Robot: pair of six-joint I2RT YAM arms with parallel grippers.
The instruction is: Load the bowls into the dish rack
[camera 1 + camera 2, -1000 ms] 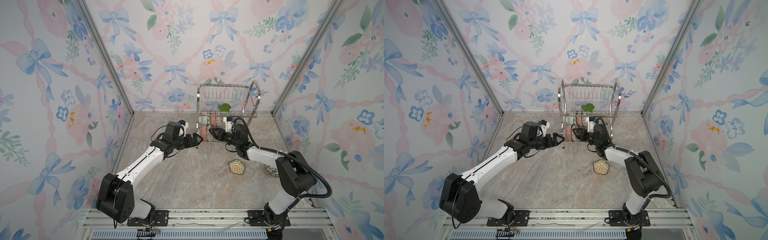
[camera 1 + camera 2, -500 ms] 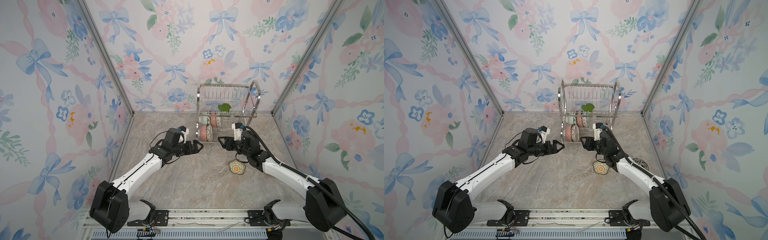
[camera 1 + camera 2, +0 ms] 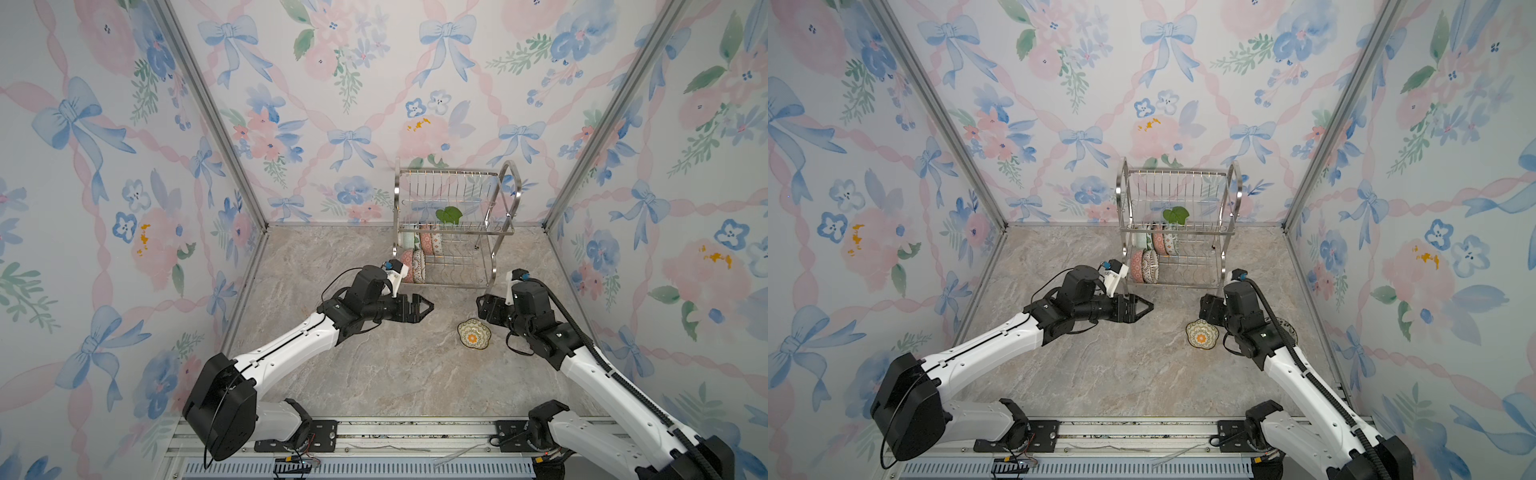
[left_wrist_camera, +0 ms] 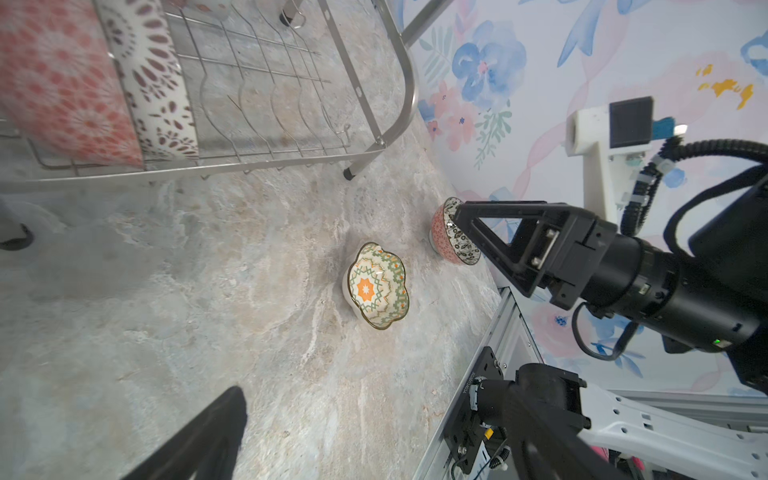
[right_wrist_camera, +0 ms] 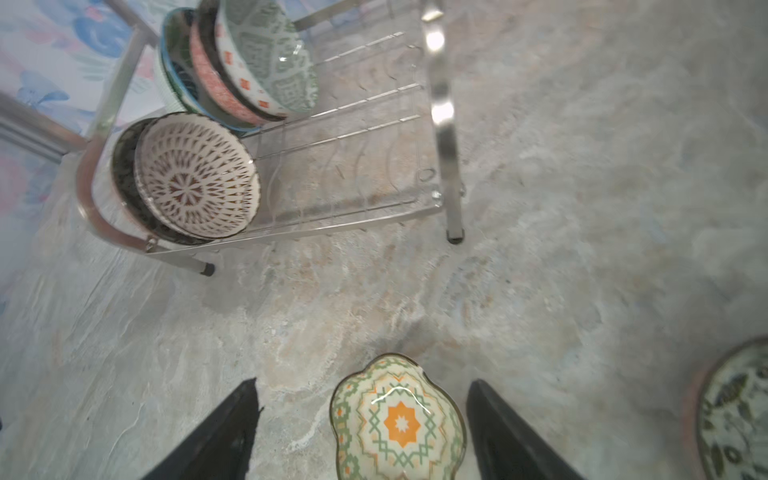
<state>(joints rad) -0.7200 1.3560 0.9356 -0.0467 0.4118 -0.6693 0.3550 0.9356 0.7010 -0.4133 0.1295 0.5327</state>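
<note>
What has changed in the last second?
Both grippers backed away from the lower tier of the dish rack toward the robot. The right gripper left the brown lattice bowl there, opened wide, and now hovers by the scalloped bowl; the left gripper withdrew open and empty. Rack, other racked bowls and scalloped bowl stayed put.

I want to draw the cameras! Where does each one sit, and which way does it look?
Top views: high in front, looking down on table, rack, left arm, right arm, left gripper, right gripper.
Left wrist: on the left arm, looking across the table at the scalloped bowl, rack and right gripper; its finger shows.
Right wrist: on the right arm, looking down at that bowl, seen between its open fingers, rack beyond.
Shared: every view shows rack and scalloped bowl.
</note>
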